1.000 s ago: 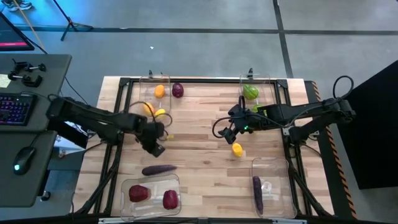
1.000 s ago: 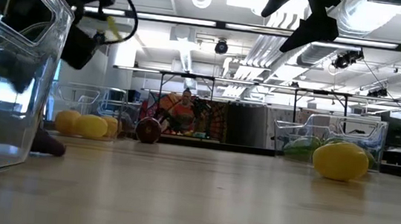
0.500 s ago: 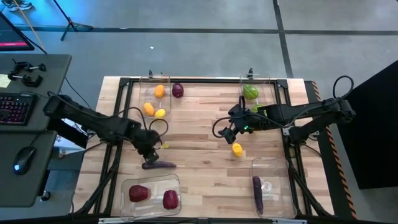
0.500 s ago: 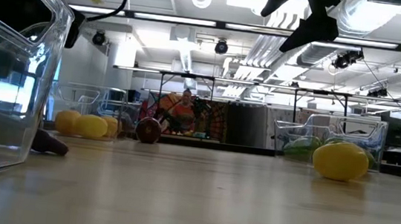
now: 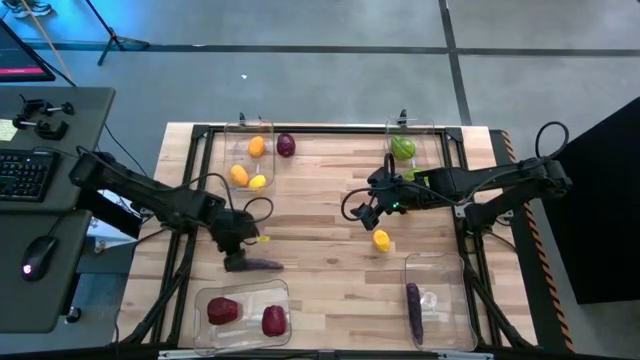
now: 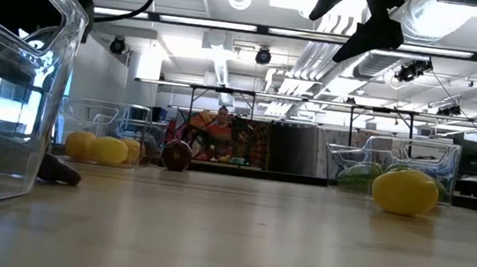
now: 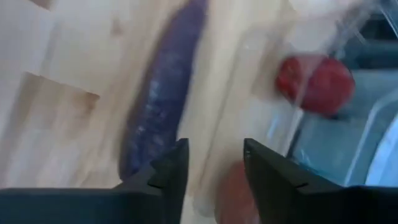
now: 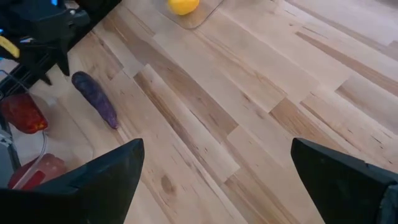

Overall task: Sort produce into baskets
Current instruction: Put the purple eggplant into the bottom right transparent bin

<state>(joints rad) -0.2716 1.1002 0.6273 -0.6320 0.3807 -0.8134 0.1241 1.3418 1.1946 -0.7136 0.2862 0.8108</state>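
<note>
The left gripper [image 5: 238, 258] hangs low over the wooden table [image 5: 320, 200], its fingers [image 7: 166, 176] spread with a clear gap between them, directly above the near end of a long purple piece [image 5: 262, 265] that lies flat on the boards. At its 6 o'clock, just beside that piece, sits the front-left clear bin [image 5: 243, 316] with two dark red lumps [image 5: 222, 310] inside; its wall stands close to the fingers. At 12 o'clock, well apart, the back-left bin [image 5: 249, 152] holds orange and yellow rounds [image 5: 257, 146], with a dark red round piece [image 5: 286, 145] on the table just beside it.

The right gripper [image 5: 372, 213] hovers open near the table's middle, a yellow piece [image 5: 381, 239] on the boards at its 6 o'clock. The back-right bin [image 5: 410, 148] holds green produce [image 5: 403, 147], and the front-right bin [image 5: 437, 312] another purple piece [image 5: 413, 309].

Compared with a second ago, the left gripper has moved a little toward the front and risen slightly; the right arm has not moved.
</note>
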